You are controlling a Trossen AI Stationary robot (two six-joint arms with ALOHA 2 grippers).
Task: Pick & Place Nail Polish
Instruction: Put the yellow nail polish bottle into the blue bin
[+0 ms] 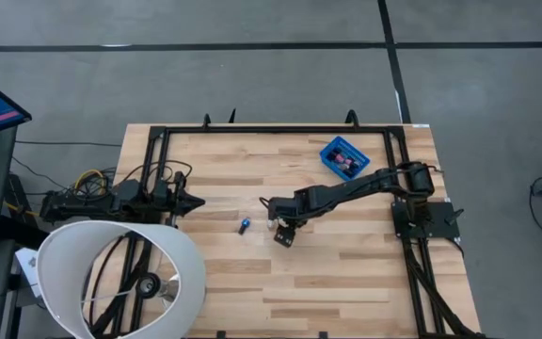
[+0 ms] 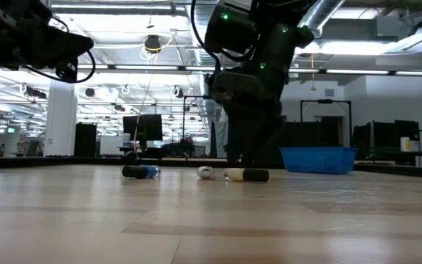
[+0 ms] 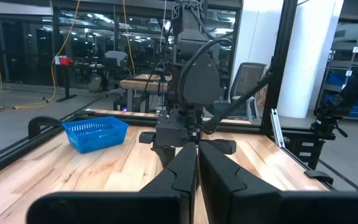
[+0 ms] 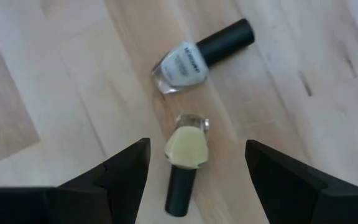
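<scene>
Lying loose on the table are three bottles: a yellow bottle between the open fingers of the right gripper, a white bottle just beside it at nine o'clock, and a blue bottle toward nine o'clock. Others already fill the bin. The left gripper waits closed at the table's left edge.

Ceiling strip lights flood the hall, leaving the arm a dark silhouette; the table shines softly, blurring toward 6 o'clock. Both bottles appear slightly soft.
</scene>
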